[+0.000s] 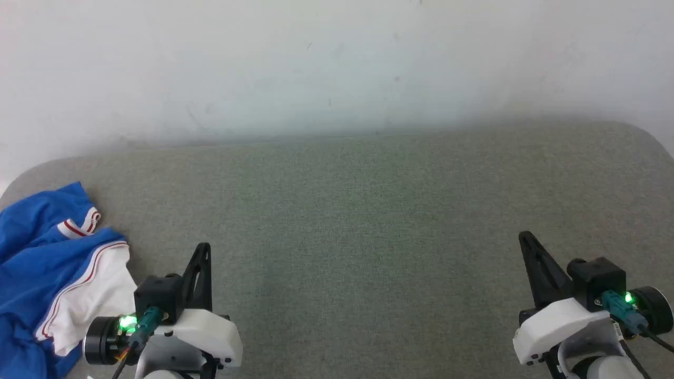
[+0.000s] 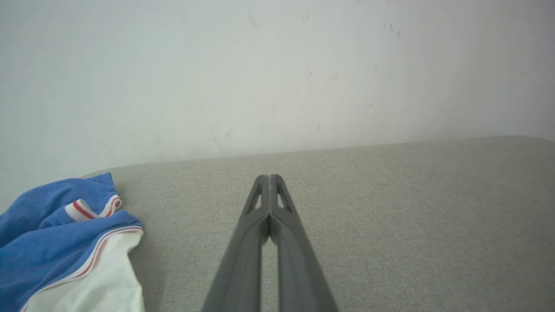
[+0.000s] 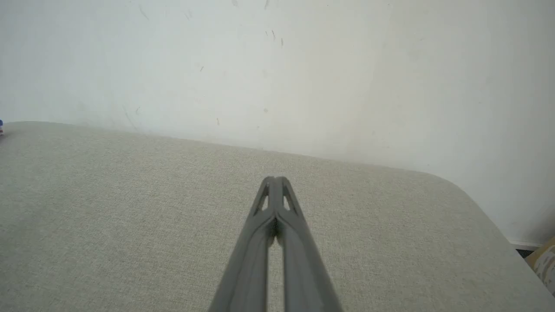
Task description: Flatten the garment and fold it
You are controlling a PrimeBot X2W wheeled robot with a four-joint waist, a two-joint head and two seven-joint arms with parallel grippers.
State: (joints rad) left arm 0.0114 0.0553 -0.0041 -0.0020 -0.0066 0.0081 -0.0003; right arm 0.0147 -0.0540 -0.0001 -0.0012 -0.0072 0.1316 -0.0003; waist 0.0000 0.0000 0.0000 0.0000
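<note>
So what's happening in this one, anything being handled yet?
Nothing is being handled. The blue and white garment lies crumpled at the left edge of the grey padded surface, not yet flattened. The left tool and right tool are both shut and empty; the left is nearer the garment.

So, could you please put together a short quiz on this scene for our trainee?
1. True or false: the shirt lies spread flat at the middle of the grey surface.
2. Which is nearer the shirt? A: left end effector. B: right end effector.
3. Fill in: both end effectors are ____ and hold nothing.

Key: 1 false, it lies crumpled at the surface's left edge. 2 A. 3 shut.
</note>
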